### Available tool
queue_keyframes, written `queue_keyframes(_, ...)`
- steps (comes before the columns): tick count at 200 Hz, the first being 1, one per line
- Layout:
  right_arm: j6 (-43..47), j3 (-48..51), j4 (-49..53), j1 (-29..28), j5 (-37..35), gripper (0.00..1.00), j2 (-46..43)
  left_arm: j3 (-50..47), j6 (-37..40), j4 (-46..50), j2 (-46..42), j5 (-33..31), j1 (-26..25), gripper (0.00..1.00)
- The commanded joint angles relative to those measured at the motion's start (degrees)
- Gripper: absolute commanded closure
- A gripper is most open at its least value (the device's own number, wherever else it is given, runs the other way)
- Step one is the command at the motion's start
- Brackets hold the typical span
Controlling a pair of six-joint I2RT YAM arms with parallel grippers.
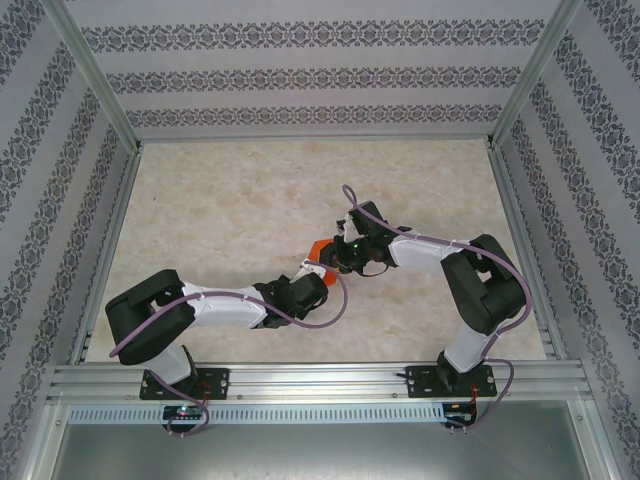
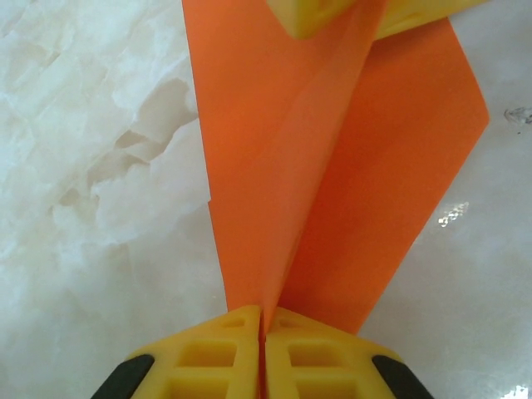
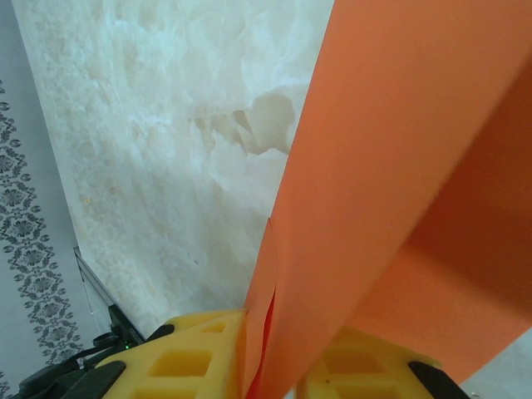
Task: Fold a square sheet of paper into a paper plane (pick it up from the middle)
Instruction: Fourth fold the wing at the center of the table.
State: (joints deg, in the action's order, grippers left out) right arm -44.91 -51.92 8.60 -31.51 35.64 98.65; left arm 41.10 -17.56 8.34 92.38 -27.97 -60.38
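Note:
The bright orange paper (image 1: 320,249) is folded into a narrow dart shape and hangs between both grippers over the middle of the table. In the left wrist view the paper plane (image 2: 332,166) runs away from my left gripper (image 2: 263,320), whose yellow fingers (image 2: 208,357) are shut on its centre crease. The right gripper's yellow fingers (image 2: 316,12) are around the far end at the top of that view. In the right wrist view the orange folds (image 3: 391,166) rise from my right gripper (image 3: 270,366), slightly parted around several layers.
The marbled table top (image 1: 230,210) lies below, with patterned walls around it. An aluminium rail (image 1: 320,385) runs along the near edge. The two grippers (image 1: 330,265) meet close together near the table's centre.

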Motion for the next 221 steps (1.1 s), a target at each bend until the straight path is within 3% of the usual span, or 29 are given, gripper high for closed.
queue_keyframes(1, 0.9, -1.2, 0.2, -0.9, -1.1, 0.78, -0.7, 1.2, 0.4, -2.2, -0.3, -0.7, 0.4, 0.90)
queue_keyframes(70, 1.3, -0.7, 0.4, -0.8, -1.8, 0.72, -3.0, 1.0, -3.6, -1.6, -1.9, 3.6, 1.0, 1.00)
queue_keyframes(117, 2.2, 2.3, 0.9, 0.8, -3.6, 0.61, -9.0, -4.8, -7.8, -10.1, -6.2, 22.6, 7.9, 1.00)
queue_keyframes(147, 2.2, 4.8, 0.1, 1.6, -3.9, 0.57, -12.9, -6.1, -8.0, -13.0, -6.2, 31.0, 10.9, 1.00)
queue_keyframes(221, 0.7, 8.4, -3.2, 1.6, -3.1, 0.57, -16.4, -9.5, -14.2, -21.2, -1.7, 42.3, 17.3, 1.00)
